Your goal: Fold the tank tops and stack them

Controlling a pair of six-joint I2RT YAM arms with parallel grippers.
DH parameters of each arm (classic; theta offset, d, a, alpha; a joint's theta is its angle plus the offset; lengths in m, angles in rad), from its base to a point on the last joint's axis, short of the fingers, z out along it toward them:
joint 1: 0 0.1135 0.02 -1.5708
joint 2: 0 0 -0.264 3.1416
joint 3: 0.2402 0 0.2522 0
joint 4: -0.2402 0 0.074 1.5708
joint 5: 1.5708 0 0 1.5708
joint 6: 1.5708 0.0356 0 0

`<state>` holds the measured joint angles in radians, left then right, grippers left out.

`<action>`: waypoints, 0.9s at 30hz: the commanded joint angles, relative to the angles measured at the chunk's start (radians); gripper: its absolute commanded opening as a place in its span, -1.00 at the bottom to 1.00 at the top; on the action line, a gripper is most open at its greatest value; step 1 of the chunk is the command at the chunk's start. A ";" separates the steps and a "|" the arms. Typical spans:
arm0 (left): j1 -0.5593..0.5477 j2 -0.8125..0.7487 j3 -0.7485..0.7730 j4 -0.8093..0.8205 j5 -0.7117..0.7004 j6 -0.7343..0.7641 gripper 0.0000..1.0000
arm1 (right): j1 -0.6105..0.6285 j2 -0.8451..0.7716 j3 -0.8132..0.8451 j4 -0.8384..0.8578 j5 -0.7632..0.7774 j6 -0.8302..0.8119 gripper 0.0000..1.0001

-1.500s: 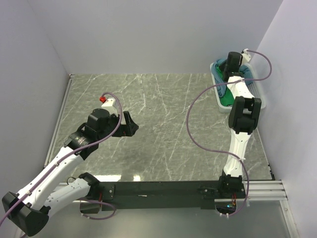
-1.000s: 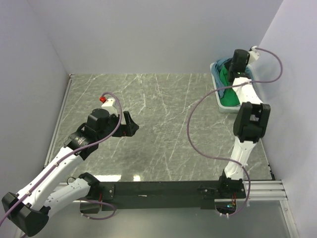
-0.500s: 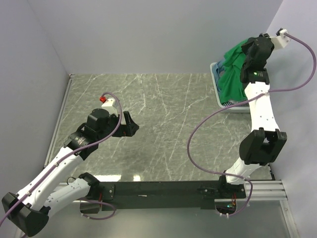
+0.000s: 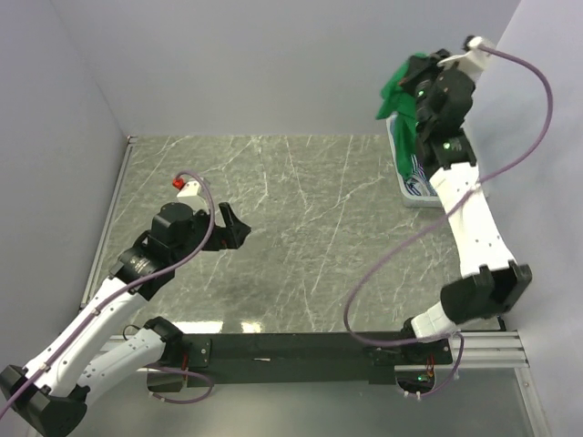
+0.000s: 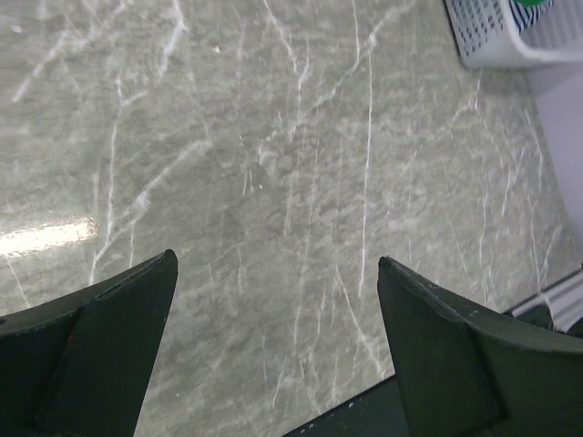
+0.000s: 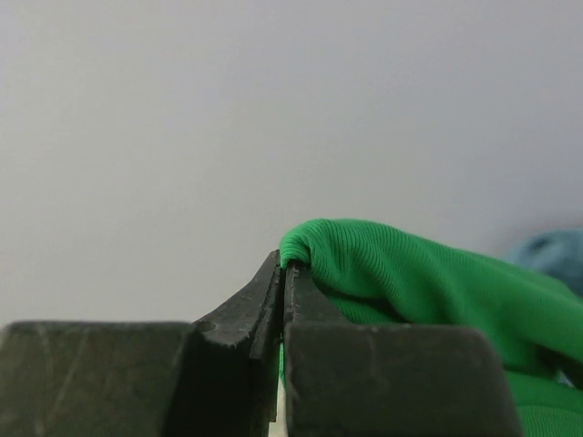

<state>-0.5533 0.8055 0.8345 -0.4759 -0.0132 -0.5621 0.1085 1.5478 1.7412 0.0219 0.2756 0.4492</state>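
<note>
green top (image 4: 399, 86) now lifted higher over basket (image 4: 417, 200), right jaws clamping it; left jaws apart.

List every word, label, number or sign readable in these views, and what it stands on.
None: no text is legible on the green tank top, the white mesh basket, the marbled table, or anywhere else in view.

Bright green tank top (image 4: 398, 86), white mesh basket (image 5: 481, 36), grey white-veined table (image 4: 301, 209).
</note>
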 commanded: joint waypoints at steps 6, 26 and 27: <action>0.004 -0.061 0.012 0.049 -0.159 -0.140 0.84 | 0.298 -0.287 -0.254 0.145 -0.044 -0.061 -1.00; 0.004 0.023 -0.303 0.275 -0.163 -0.395 0.53 | 0.410 -0.095 -0.455 -0.238 0.000 0.051 0.33; 0.003 0.021 -0.325 0.286 -0.154 -0.403 0.50 | 0.411 -0.130 -0.492 -0.232 0.013 0.060 0.34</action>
<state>-0.5529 0.8455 0.5648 -0.2829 -0.1978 -0.9085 0.5327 1.5185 1.3376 -0.1589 0.2466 0.4614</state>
